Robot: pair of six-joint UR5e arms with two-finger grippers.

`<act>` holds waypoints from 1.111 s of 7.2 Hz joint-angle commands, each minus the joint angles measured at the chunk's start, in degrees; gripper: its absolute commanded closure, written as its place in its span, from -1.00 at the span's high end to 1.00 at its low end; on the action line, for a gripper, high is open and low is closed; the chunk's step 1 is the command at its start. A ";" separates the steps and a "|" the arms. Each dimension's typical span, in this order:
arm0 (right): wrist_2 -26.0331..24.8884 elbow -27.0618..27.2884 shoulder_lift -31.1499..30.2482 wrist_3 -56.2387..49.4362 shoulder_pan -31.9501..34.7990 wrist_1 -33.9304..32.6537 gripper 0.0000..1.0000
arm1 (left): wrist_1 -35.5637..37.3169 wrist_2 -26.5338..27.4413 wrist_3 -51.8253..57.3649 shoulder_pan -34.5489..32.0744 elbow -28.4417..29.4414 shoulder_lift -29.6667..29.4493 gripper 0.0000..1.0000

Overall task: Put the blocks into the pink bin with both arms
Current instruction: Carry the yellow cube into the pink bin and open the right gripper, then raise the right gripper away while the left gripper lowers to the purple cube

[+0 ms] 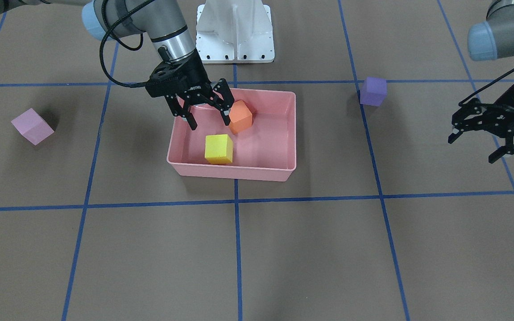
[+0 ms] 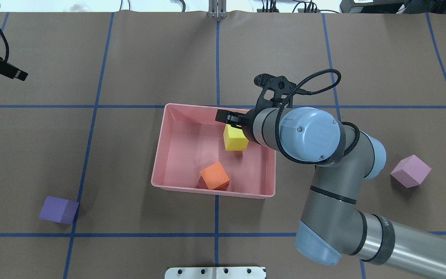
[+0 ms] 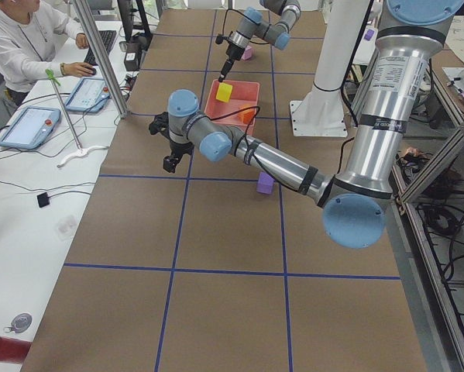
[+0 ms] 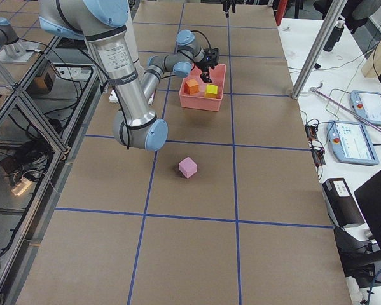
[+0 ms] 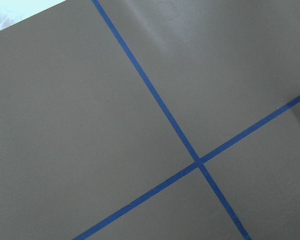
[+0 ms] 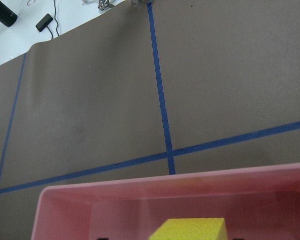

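The pink bin [image 1: 230,171] [image 2: 207,191] stands mid-table. In it are the yellow cube [image 1: 218,149] [image 2: 235,138] and the orange cube [image 1: 240,117] [image 2: 215,176]. My right gripper [image 1: 209,121] hangs open and empty over the bin, above the yellow cube, whose top shows in the right wrist view [image 6: 190,230]. The purple cube [image 1: 373,91] [image 2: 59,209] lies on the table on my left side. The light pink cube [image 1: 32,126] [image 2: 410,171] lies on my right side. My left gripper [image 1: 470,150] is open and empty, above the table beyond the purple cube.
The white robot base [image 1: 234,31] stands behind the bin. Blue tape lines [image 5: 200,161] cross the brown table cover. My right arm's wrist [image 2: 339,209] hangs over the table between the bin and the light pink cube. An operator [image 3: 30,39] sits at a side desk.
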 commanded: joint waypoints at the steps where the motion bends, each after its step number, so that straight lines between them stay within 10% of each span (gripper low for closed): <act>1: 3.50 7.55 0.09 -4.46 1.75 -17.06 0.99 | -4.58 0.49 -9.93 2.93 -0.33 0.61 1.00; 8: 37.23 3.80 -12.80 -52.67 37.76 -16.67 0.99 | -12.22 18.21 -30.46 26.27 -13.69 21.06 1.00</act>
